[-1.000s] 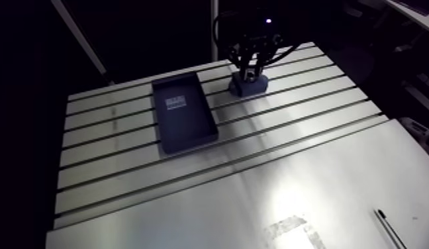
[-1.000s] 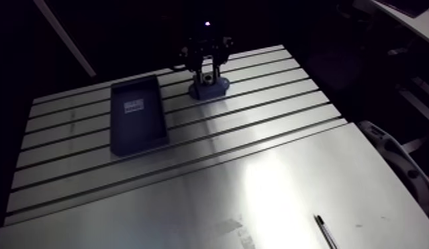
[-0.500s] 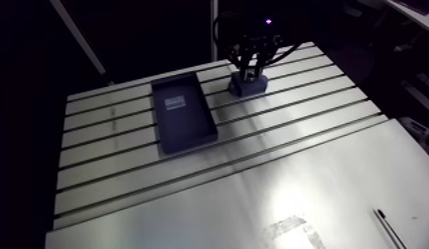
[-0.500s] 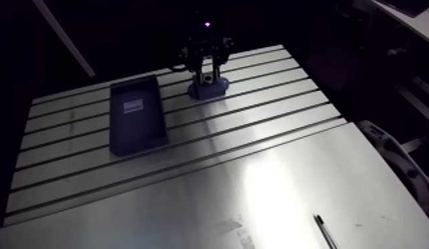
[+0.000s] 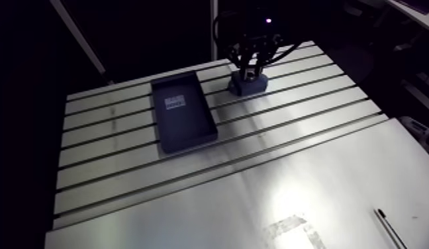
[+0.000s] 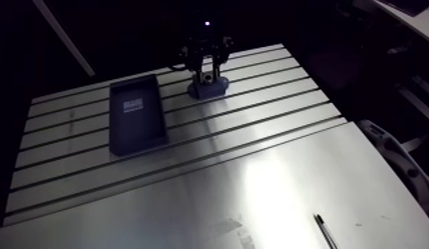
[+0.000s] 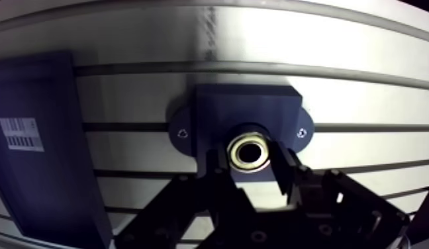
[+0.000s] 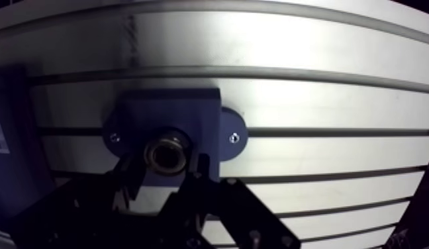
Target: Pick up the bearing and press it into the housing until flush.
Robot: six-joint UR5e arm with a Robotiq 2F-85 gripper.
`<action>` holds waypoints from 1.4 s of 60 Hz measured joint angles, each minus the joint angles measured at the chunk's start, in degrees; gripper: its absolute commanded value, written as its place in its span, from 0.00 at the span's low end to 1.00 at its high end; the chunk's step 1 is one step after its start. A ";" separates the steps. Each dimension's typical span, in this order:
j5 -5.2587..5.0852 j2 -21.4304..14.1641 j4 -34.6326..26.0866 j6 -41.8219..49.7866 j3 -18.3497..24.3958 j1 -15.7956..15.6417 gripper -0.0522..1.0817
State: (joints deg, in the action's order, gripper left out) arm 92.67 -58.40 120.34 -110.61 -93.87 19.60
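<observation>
End effector (image 7: 251, 162) pinches bearing (image 7: 251, 152) in housing (image 7: 247, 106) near far edge of surface (image 7: 336, 40); nothing shifted since earlier, so pressing seemingly continues.

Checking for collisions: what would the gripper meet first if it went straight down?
The blue housing: the bearing between its fingers already sits at its bore, though depth is unclear.
</observation>
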 measured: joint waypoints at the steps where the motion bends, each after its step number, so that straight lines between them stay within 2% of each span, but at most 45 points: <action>1: 0.00 0.02 0.00 0.00 0.00 0.00 0.64; 30: 0.01 0.53 -0.05 -0.11 0.35 0.00 0.63; 31: 0.02 0.53 -0.05 -0.12 0.35 0.00 0.58; 32: 0.02 0.53 -0.04 -0.12 0.36 0.00 0.58; 33: 0.03 0.53 -0.04 -0.12 0.36 0.00 0.45; 34: 0.03 0.53 -0.04 -0.12 0.37 0.00 0.45; 35: 0.04 0.53 -0.04 -0.11 0.38 0.00 0.26; 36: 0.05 0.53 -0.04 -0.11 0.39 0.00 0.26; 37: 0.05 0.52 -0.04 -0.11 0.40 0.00 0.09; 41: 0.06 0.50 -0.02 -0.09 0.44 0.00 0.06; 65: -0.08 -0.74 -0.24 -0.16 0.52 -0.15 0.06; 68: -0.13 -1.04 -0.32 -0.16 0.53 -0.16 0.11; 69: -0.15 -1.13 -0.34 -0.16 0.54 -0.16 0.21; 70: -0.16 -1.23 -0.36 -0.15 0.54 -0.16 0.21; 71: -0.18 -1.32 -0.39 -0.14 0.55 -0.16 0.34; 72: -0.19 -1.42 -0.41 -0.12 0.55 -0.16 0.34; 73: -0.20 -1.50 -0.44 -0.09 0.56 -0.16 0.45; 74: -0.21 -1.58 -0.47 -0.07 0.57 -0.15 0.45; 75: -0.22 -1.68 -0.50 -0.05 0.59 -0.14 0.55; 76: -0.23 -1.77 -0.53 -0.03 0.60 -0.13 0.55; 77: -0.24 -1.85 -0.54 -0.01 0.62 -0.12 0.63; 84: -0.31 -2.47 -0.90 0.13 0.81 -0.05 0.75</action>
State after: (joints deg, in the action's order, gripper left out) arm 92.36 -60.87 119.44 -110.48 -93.06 19.55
